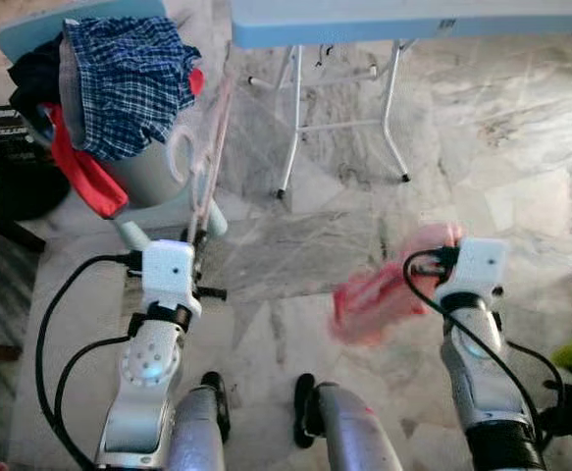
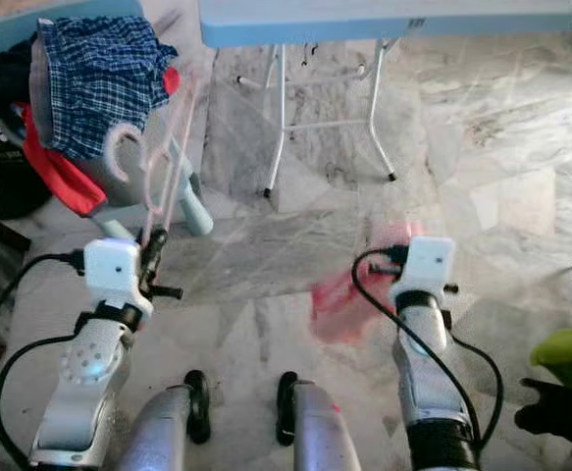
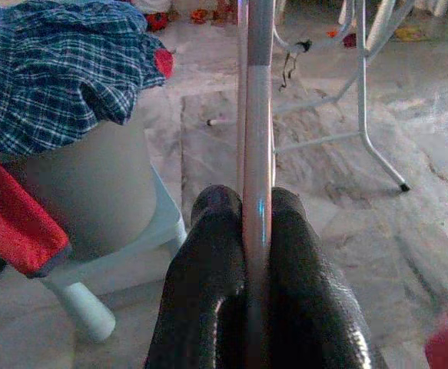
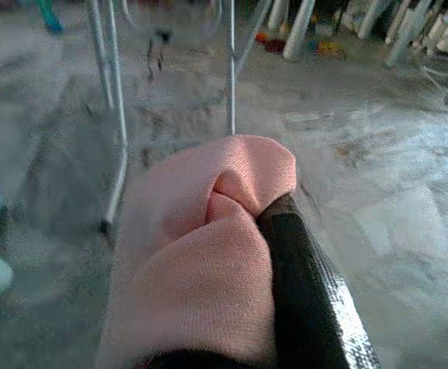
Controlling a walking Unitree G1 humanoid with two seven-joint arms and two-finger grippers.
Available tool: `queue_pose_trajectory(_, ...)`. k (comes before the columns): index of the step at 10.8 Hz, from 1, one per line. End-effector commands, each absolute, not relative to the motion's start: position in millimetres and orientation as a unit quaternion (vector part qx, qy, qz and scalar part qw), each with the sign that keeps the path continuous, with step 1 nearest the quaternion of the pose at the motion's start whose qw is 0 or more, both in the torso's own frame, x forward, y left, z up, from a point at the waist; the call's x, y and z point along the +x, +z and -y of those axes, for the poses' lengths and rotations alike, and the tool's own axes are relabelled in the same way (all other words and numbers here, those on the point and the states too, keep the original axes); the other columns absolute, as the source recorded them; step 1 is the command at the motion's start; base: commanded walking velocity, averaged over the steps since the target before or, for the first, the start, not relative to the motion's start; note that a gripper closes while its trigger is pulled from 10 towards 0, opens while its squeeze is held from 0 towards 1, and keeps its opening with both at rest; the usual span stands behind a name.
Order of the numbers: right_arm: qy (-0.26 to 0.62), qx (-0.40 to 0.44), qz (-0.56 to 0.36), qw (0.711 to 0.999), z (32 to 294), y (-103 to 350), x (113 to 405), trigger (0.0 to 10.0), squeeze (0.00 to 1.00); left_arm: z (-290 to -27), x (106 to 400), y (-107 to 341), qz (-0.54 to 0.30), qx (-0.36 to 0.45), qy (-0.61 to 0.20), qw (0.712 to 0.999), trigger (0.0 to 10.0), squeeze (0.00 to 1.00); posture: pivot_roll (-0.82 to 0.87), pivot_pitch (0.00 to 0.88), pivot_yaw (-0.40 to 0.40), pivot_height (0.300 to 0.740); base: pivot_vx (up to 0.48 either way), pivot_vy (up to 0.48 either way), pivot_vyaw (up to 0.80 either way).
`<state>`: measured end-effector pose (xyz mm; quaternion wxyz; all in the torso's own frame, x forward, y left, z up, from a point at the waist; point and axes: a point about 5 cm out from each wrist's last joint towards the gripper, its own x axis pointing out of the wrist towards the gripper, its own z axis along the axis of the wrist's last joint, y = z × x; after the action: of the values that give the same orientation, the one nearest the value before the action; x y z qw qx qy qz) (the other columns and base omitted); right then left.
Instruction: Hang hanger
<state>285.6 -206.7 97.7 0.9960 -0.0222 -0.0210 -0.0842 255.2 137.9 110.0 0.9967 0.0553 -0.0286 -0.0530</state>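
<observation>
Where left end effector pinches, pink hanger between fingers.

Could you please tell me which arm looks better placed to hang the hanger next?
The left, probably. The left claw is already shut on the pink hanger, hook raised beside the chair. The right claw is occupied, shut on a pink cloth, lower over the floor.

Grey marble floor, white-legged table, chair w/ clothes.

Silver arms, white wrist housings, looping black cables, black-fingered end effectors.
</observation>
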Motion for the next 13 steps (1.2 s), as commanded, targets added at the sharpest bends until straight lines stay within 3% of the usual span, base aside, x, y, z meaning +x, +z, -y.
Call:
queue_pose_trajectory(1, -0.093, -0.009, 0.021, 0.995, 207.6, 95.4, 283.2, 10.0, 0.00, -141.4, 255.3, 102.6, 0.018, 0.065, -0.050, 0.996, 10.0, 0.00, 0.04, 0.231, 0.027, 0.740, 0.000, 0.000, 0.00)
queue_pose_trajectory(3, -0.138, 0.007, 0.009, 0.990, 208.1, 84.7, 282.5, 10.0, 0.00, -136.4, 272.5, 99.5, 0.012, 0.070, -0.083, 0.994, 10.0, 0.00, 0.01, 0.149, 0.075, 0.740, 0.000, 0.000, 0.00)
queue_pose_trajectory(5, -0.123, 0.045, -0.011, 0.991, 204.4, 69.1, 281.2, 10.0, 0.00, -126.1, 293.9, 109.9, 0.042, 0.074, -0.089, 0.992, 10.0, 0.00, -0.01, 0.076, 0.081, 0.740, 0.000, 0.000, 0.00)
queue_pose_trajectory(7, -0.117, 0.013, -0.013, 0.993, 201.1, 64.8, 288.1, 10.0, 0.00, -120.8, 305.2, 105.7, 0.046, 0.083, -0.090, 0.991, 10.0, 0.00, -0.03, 0.013, 0.074, 0.740, 0.000, 0.000, 0.00)
queue_pose_trajectory(10, -0.088, 0.005, 0.071, 0.994, 205.4, 95.4, 307.8, 10.0, 0.00, -127.4, 320.0, 115.8, 0.091, 0.103, -0.046, 0.989, 10.0, 0.00, -0.04, 0.000, 0.074, 0.740, 0.000, 0.000, 0.00)
queue_pose_trajectory(13, -0.080, -0.024, 0.074, 0.994, 215.1, 97.2, 310.0, 10.0, 0.00, -125.1, 322.1, 107.4, 0.090, 0.105, -0.045, 0.989, 10.0, 0.00, -0.04, 0.000, -0.002, 0.740, 0.000, 0.000, 0.00)
